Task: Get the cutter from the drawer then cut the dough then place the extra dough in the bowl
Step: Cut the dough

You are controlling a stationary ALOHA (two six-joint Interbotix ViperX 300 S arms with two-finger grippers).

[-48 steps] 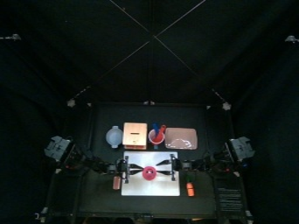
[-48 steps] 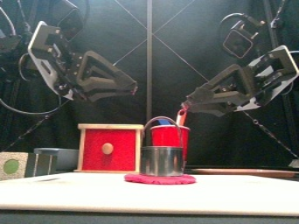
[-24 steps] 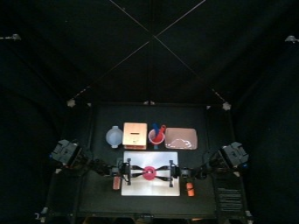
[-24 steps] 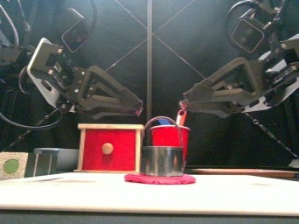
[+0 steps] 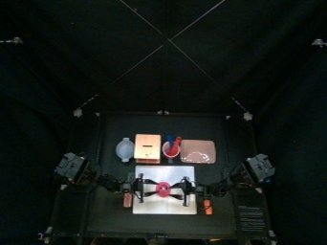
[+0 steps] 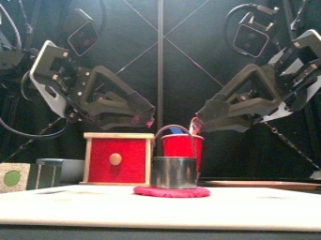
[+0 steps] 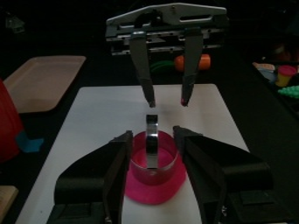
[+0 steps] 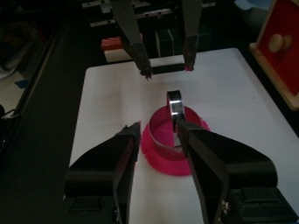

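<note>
A flat pink dough disc (image 6: 174, 192) lies on the white cutting board (image 5: 166, 205), and the round metal cutter (image 6: 175, 172) stands upright on it. My left gripper (image 6: 149, 122) hangs above and to the left of the cutter, open and empty. My right gripper (image 6: 197, 125) mirrors it from the right, also open and empty. In the left wrist view the cutter (image 7: 156, 150) and dough (image 7: 158, 181) sit between my left gripper's (image 7: 152, 138) spread jaws. The right wrist view shows the cutter (image 8: 176, 129) just ahead of my right gripper (image 8: 163, 124).
Behind the board stand the wooden box (image 6: 118, 159) with its red drawer front shut, the red cup (image 6: 185, 146) with toy knives, the blue-grey bowl (image 5: 124, 148) at the left and the pink tray (image 5: 202, 150) at the right. Small orange things (image 5: 207, 205) lie beside the board.
Both grippers have sunk a little and tilted toward the cutter, the left one more. The cutter and dough have not moved.
</note>
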